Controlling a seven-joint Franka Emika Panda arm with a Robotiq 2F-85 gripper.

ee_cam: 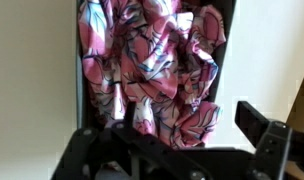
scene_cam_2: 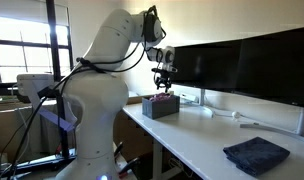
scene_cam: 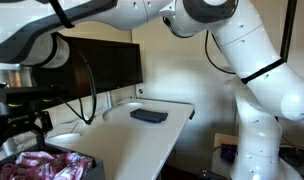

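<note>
Up close first, in the wrist view: the pink patterned cloth [ee_cam: 152, 60] lies crumpled in a dark bin [ee_cam: 79, 70], filling most of it, and the hand [ee_cam: 172, 150] sits over its lower edge. The hand's fingers [ee_cam: 264, 135] stand wide apart, one on each side of the picture, with the cloth showing between them (whether a fingertip touches the fabric, I cannot tell).

In an exterior view the hand [scene_cam: 20, 125] hangs at the far left, just above the pink patterned cloth [scene_cam: 40, 163], which bulges out of the bin [scene_cam: 84, 165] at the near end of the white bench [scene_cam: 162, 135]. A dark folded cloth [scene_cam: 148, 116] lies flat further along the bench, well apart from the bin, and a black monitor [scene_cam: 104, 62] stands behind it.

In an exterior view from the opposite end, the white arm [scene_cam_2: 97, 85] fills the foreground. The hand [scene_cam_2: 165, 82] points down over the bin [scene_cam_2: 160, 108], which stands on the bench [scene_cam_2: 192, 135] near its far end, and the dark folded cloth [scene_cam_2: 257, 155] lies near the camera.
</note>
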